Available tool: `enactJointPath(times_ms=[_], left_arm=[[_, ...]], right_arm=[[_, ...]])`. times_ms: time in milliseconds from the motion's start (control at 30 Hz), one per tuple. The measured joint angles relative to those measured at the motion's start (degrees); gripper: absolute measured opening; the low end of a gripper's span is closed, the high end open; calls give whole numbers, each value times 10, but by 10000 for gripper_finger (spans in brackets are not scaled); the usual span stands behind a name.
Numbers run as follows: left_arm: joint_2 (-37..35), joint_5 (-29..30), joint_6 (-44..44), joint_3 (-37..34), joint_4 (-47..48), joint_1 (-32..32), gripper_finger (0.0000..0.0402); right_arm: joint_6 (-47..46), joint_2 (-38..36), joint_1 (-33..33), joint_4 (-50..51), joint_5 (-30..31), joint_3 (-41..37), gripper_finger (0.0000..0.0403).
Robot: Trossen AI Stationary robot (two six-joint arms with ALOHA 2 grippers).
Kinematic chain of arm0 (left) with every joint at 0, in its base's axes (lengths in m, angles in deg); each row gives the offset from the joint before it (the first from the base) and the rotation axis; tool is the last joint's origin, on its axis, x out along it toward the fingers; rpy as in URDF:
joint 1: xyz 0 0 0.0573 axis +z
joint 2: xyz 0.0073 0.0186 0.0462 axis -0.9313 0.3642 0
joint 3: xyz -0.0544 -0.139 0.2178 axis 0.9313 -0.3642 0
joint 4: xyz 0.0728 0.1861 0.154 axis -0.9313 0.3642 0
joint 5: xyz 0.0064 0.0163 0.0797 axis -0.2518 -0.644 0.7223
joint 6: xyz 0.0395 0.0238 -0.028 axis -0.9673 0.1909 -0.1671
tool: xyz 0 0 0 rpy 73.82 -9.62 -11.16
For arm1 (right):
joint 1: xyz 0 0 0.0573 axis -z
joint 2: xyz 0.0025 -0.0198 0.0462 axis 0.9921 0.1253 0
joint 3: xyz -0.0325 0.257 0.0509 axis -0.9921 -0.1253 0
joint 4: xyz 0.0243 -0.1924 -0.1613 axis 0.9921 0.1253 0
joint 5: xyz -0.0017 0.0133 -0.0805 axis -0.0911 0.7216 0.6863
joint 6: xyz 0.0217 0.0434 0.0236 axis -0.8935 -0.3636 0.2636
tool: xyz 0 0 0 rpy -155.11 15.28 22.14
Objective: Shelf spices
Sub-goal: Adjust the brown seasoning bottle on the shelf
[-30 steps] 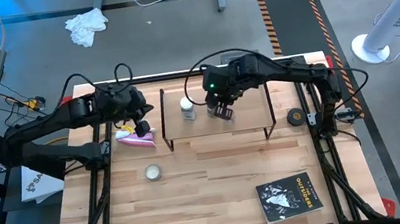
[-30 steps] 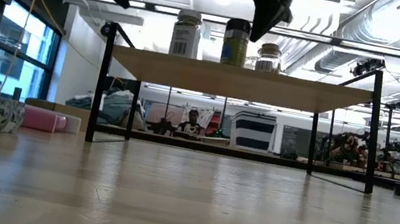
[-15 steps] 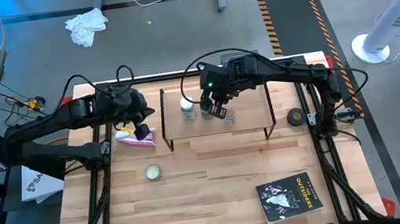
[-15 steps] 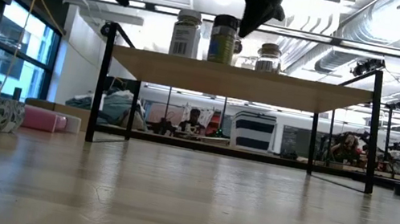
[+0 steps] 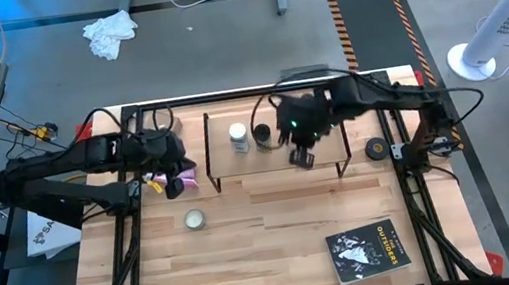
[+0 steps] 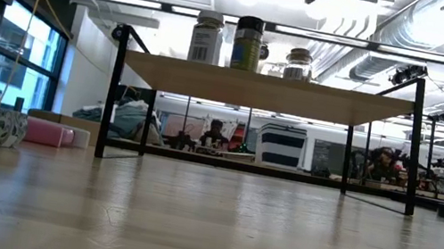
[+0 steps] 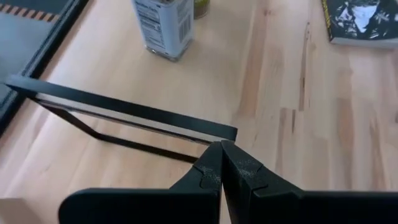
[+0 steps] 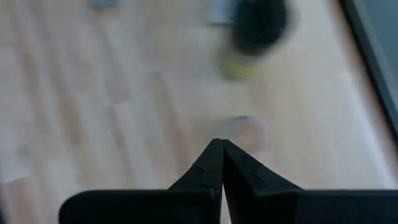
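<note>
So down at the front of the table there's a book lying flat and a flat round tin, both well apart from either arm. Going back from there, the shelf sits mid-table with all three spices up on its wood top. The right gripper hangs over the shelf top, clenched tight on nothing, fingers pressed together. Off to its side, away from the right arm's base, stand the dark jar and then the white-capped jar, close together; in the low view a smaller clear jar stands a bit apart from the pair, to their right. The left gripper waits just outside the shelf's end rail, also clamped shut and empty, with a pink thing right by it. A black disc lies beyond the shelf's other end.
</note>
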Motion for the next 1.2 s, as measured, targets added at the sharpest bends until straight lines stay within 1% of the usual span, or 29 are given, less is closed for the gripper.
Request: enactJointPath(times_ms=[167,300,367,500,633,700,867,967,1067,1200], left_arm=[[-31,-7,23,-61,-55,-2,0],[-45,-9,23,-87,-87,-2,0],[-47,-9,17,-89,-93,-1,0],[-54,-11,19,-89,-116,-1,0],[-68,-9,21,-89,-118,-1,0],[-74,-8,23,-89,-118,-1,0],[-80,7,23,-89,-119,-1,0],[-80,7,23,-89,-119,-1,0],[-80,11,24,-89,-121,0,0],[-80,22,32,-89,-139,9,0]], right_arm=[[-43,6,-53,2,-5,0,0],[-46,24,-66,11,33,-1,0],[-36,26,-59,-8,36,-12,0],[-27,9,-40,-40,7,-87,0],[-47,-51,-37,-119,0,-164,0],[-48,-81,-36,-157,-16,-204,0],[-75,-119,-25,-224,-43,-304,0],[-74,-129,-23,-257,-40,-328,0],[-62,-124,-18,-256,-23,-345,0],[-36,-124,-1,-266,-19,-355,0]])
